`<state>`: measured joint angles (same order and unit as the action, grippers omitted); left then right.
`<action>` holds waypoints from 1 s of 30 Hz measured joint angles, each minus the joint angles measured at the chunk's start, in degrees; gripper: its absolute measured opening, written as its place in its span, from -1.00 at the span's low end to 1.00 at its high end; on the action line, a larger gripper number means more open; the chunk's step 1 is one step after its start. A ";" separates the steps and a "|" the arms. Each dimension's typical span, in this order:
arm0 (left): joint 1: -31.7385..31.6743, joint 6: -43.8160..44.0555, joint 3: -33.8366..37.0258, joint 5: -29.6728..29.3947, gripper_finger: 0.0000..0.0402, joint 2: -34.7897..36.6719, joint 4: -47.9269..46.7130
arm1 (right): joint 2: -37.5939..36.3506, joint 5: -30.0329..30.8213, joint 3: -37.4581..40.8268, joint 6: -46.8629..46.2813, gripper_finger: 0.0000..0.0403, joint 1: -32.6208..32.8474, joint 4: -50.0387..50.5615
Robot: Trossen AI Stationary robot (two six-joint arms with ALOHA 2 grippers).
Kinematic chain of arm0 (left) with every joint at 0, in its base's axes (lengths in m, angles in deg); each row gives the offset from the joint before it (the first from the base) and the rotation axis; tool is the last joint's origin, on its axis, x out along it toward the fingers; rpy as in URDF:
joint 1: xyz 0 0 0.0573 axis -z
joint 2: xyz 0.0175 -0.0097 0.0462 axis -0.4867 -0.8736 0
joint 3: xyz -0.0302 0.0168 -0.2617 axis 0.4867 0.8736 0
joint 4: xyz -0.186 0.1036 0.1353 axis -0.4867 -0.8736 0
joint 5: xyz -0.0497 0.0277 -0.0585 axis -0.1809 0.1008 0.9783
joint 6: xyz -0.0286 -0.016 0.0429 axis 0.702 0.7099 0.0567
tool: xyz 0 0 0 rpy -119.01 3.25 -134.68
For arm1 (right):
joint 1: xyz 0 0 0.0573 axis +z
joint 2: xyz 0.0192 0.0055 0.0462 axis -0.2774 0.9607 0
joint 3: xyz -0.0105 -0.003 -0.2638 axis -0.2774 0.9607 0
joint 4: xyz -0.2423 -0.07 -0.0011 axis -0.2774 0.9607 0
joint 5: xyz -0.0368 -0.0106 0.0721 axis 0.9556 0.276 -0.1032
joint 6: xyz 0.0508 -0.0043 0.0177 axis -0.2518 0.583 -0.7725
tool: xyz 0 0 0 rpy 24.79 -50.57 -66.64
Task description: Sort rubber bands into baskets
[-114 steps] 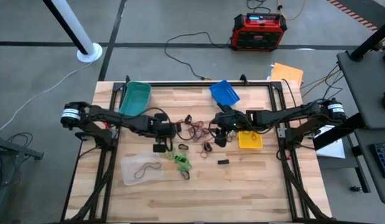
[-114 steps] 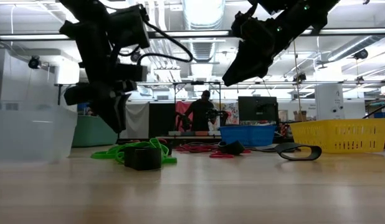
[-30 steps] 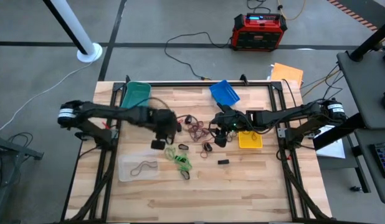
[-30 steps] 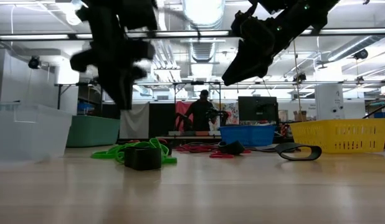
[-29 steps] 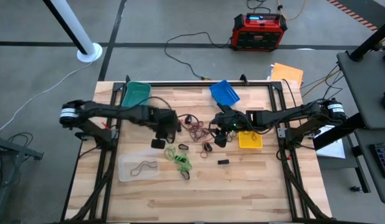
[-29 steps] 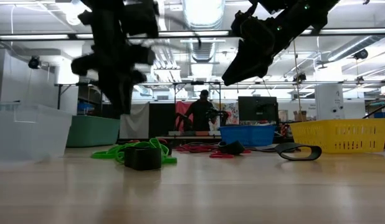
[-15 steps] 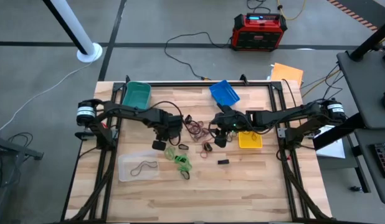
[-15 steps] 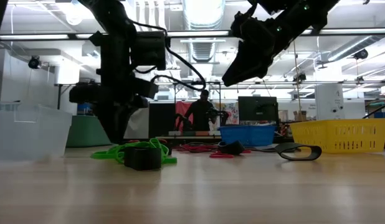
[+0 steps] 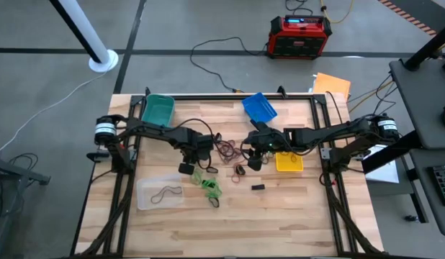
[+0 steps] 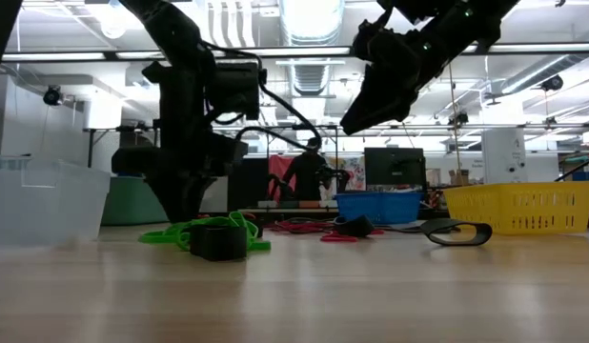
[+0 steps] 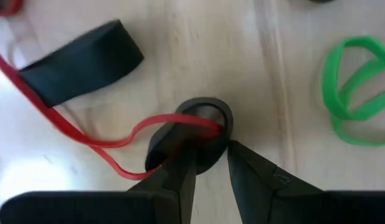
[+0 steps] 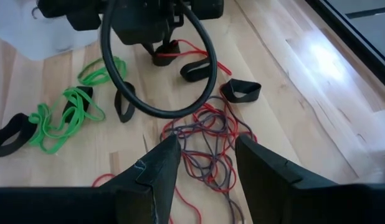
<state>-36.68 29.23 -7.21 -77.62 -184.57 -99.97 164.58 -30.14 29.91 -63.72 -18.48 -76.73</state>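
Note:
My left gripper [image 11: 211, 152] points down near the table's middle, open by a narrow gap. Its fingertips stand astride the near wall of a small black rubber band [image 11: 208, 107] lying on the wood. A red band [image 11: 99, 142] runs across that black band. Another black band [image 11: 80, 62] and green bands [image 11: 357, 87] lie close by. My right gripper [image 12: 205, 146] hangs open, nothing in it, above a tangle of red and brown bands [image 12: 205, 140]. The teal [image 9: 158, 109], blue [image 9: 259, 106], yellow [image 9: 288, 162] and clear [image 9: 163, 193] baskets stand around them. My left gripper comes at the black band's near wall [image 11: 208, 163] from above, one fingertip [image 11: 180, 155] over the band's inside and one [image 11: 239, 152] outside it. I cannot tell whether the fingers touch it. The band lies on the table.
A small black block [image 9: 258, 187] lies toward the near edge, right of the green bands [image 9: 208, 185]. More black bands [image 9: 240, 170] lie between the two grippers. A band lies inside the clear basket. The left arm's cable loop [image 12: 155, 106] hangs in front of the right wrist camera.
My left gripper has come down from well above the table to the black band beside the green bands, still pointing down, with its finger gap unchanged. The clear basket, with the band in it, has shifted a little to the left; the other bands and baskets have stayed where they were.

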 joint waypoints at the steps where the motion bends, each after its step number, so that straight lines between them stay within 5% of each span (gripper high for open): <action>1: 0.01 0.07 0.00 0.00 -0.61 -0.14 -0.03 | 0.00 0.00 0.00 0.00 -0.25 0.00 0.03; 13: 0.34 -0.56 0.22 -1.28 -0.98 4.45 0.38 | -0.02 -0.02 0.00 -0.02 -0.25 0.00 -0.01; 22: -5.64 6.87 0.15 23.66 -1.00 18.95 7.43 | -0.02 -0.02 0.00 -0.04 -0.25 0.00 -0.10; 30: -14.24 18.15 0.11 17.00 -1.00 28.11 7.72 | -0.04 -0.04 0.00 -0.57 -0.25 0.00 -0.27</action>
<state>-50.93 47.38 -7.10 -60.63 -156.46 -92.25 164.53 -30.19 29.91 -64.28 -18.48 -77.00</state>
